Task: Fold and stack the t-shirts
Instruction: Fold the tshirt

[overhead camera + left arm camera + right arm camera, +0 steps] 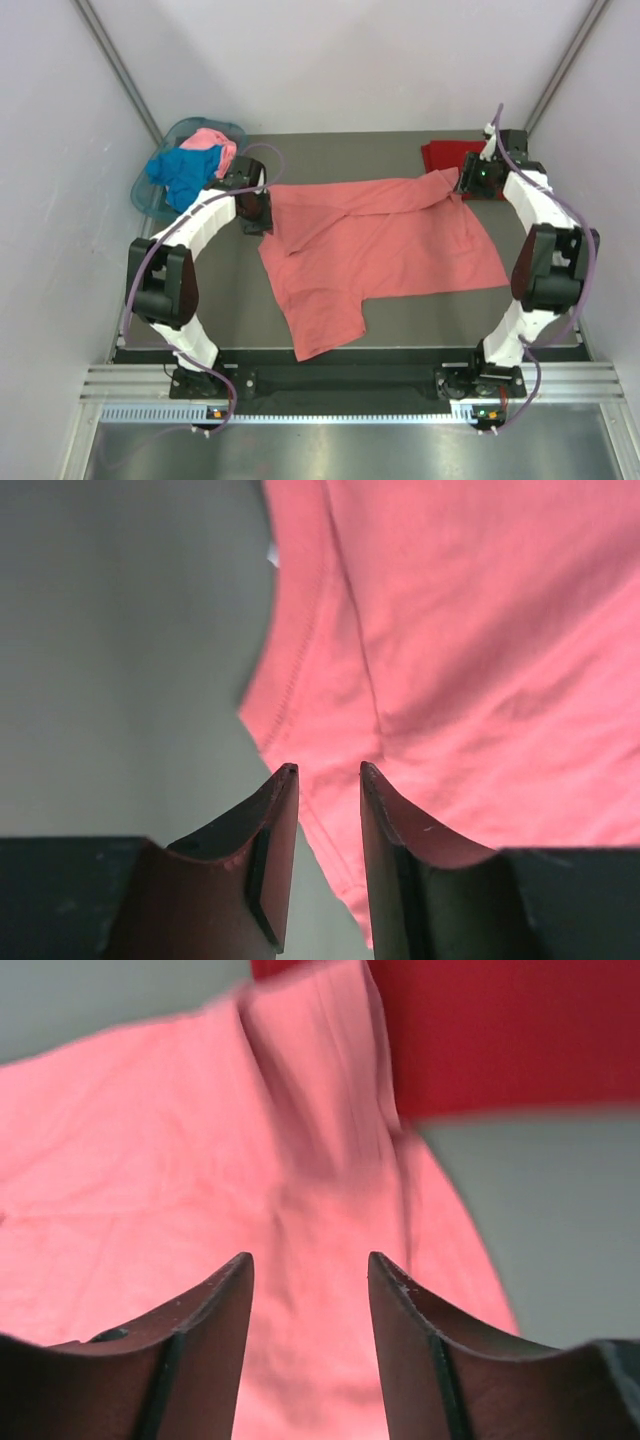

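Count: four t-shirts, one basket, two arms, two claws.

- Salmon shirt (385, 245): spread flat on the middle of the table (430, 315), wrinkled. One part juts toward the near edge, left of centre. A fold runs along its far edge.
- Dark red shirt (445, 155): far right corner of the table. The salmon shirt's far right corner reaches it and overlaps its edge.
- Blue shirt (180, 172) and pink shirt (212, 142): bunched together in the basket (137, 190) at the far left. Blue is nearer, pink farther, and both lie within the rim.

Left claw (328, 770): at the salmon shirt's far left corner. Jaws stand apart with a narrow gap and nothing between them. The hemmed edge of the shirt lies just beyond the tips, with bare table to the left of it.

Right claw (310, 1257): over the salmon shirt's far right corner. Jaws are parted a bit wider, with nothing pinched and cloth under the gap. The dark red shirt is just past the tips, to the right.

Open room:
- A bare strip of table along the far side, between the basket and the dark red shirt.
- A bare patch near right, below the salmon shirt's near edge.
- A small bare patch near left, beside the jutting part.

Both arms bow outward toward the side walls (50, 150), close to them.
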`<state>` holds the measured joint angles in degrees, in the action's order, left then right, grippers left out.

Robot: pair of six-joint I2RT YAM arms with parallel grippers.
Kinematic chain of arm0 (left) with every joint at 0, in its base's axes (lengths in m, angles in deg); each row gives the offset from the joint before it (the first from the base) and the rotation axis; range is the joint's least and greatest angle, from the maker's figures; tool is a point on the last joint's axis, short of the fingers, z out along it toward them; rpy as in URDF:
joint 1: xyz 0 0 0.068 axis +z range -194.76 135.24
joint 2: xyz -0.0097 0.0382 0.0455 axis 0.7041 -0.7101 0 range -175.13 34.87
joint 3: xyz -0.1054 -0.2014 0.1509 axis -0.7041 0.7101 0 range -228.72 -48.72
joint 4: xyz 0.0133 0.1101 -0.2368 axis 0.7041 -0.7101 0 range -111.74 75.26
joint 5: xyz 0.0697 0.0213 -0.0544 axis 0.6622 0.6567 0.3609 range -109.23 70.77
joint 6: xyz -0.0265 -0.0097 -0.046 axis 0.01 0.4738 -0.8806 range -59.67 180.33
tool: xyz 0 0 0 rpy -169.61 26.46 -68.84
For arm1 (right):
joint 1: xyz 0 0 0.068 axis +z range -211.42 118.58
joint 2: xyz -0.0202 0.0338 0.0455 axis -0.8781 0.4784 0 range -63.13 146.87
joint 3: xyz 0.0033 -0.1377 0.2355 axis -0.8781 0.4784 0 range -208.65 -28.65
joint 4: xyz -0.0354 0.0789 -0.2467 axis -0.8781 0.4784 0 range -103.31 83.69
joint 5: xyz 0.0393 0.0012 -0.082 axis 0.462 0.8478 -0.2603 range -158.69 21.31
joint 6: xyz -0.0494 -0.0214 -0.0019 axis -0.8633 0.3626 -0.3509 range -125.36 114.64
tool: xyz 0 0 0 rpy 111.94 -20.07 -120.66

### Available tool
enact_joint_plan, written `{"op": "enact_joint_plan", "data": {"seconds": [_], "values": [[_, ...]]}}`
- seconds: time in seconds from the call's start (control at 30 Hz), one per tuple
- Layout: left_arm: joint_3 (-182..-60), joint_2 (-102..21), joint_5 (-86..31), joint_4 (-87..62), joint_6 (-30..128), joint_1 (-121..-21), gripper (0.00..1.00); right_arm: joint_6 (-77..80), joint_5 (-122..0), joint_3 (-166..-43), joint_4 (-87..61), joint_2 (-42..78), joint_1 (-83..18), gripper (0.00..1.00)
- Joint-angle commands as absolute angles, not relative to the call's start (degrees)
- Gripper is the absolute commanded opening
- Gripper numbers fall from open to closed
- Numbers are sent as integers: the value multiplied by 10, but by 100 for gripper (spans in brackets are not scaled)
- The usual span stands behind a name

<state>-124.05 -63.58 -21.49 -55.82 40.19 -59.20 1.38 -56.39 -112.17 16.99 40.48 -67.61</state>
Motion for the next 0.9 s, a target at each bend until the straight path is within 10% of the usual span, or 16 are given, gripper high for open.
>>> {"op": "enact_joint_plan", "data": {"seconds": [0.0,0.6,0.77,0.87], "values": [[-1258,-612,-156,-534,383,-578,36,126,-658,-1054,195,310,-678,53],[-1089,-612,-189,-432,348,-576,35,253,-808,-854,203,270,-749,52],[-1099,-624,-163,-447,341,-574,1,292,-826,-810,196,264,-754,46],[-1111,-627,-119,-470,349,-565,0,338,-840,-781,192,248,-760,36]]}}
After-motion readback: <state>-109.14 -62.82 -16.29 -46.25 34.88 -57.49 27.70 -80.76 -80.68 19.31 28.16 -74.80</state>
